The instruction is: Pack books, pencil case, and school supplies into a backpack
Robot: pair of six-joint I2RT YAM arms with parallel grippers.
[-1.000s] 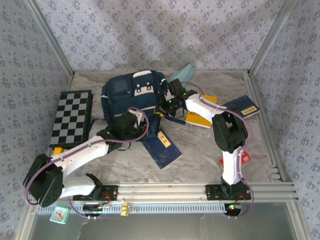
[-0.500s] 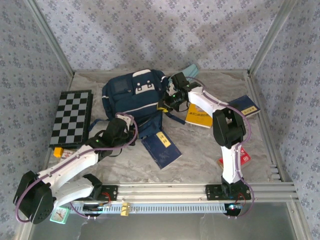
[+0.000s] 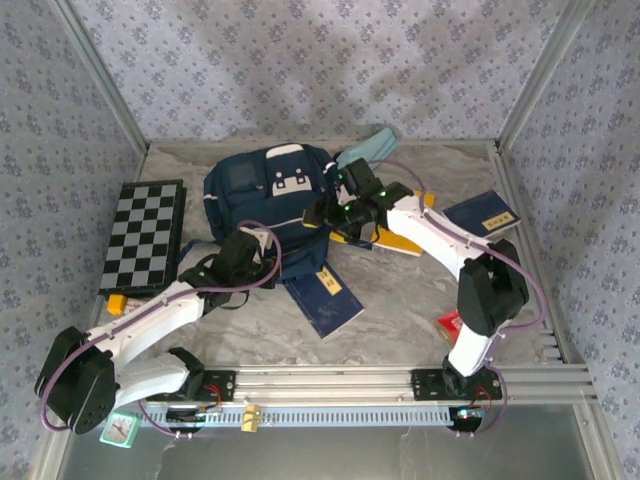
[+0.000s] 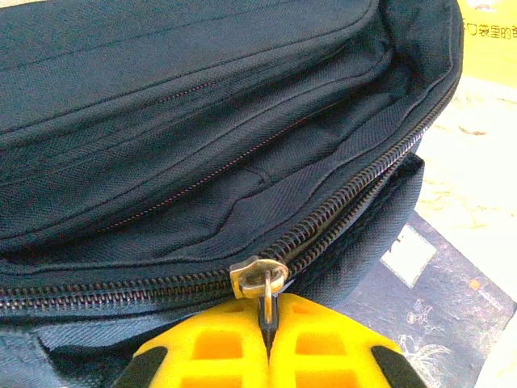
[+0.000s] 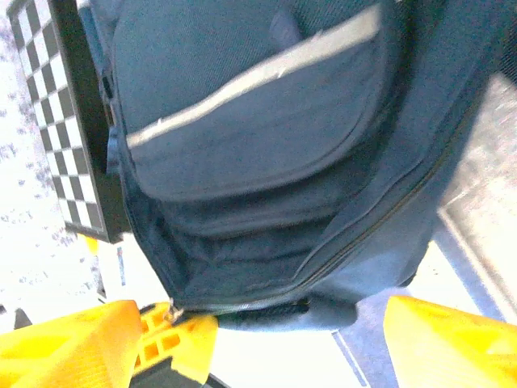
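Right gripper (image 3: 333, 213) has let go: its jaws were together a second ago and now stand wide apart beside the bag, and that arm's elbow has swung out toward the right rail.

Nearest us, the small flat red packet (image 3: 450, 322) lies on the bench (image 3: 400, 300) by the right arm's base, half hidden. Just beyond it a dark navy paperback (image 3: 322, 293) lies flat, its far corner at the bag's lower edge. The left gripper (image 4: 267, 323) has its jaws pinched together on the brass zipper pull (image 4: 258, 277) — the zip is parted on one side of the slider and closed on the other. Further back, the bright yellow paperback (image 3: 398, 238) sits under the right forearm, with a second navy paperback (image 3: 483, 212) off to the right. Then comes the big navy blue fabric backpack (image 3: 262, 185), and behind it, near the back wall, the soft light teal fabric pouch (image 3: 367, 148).

By my read nothing is packed yet — the mouth is only partly unzipped, and all five items wait outside.
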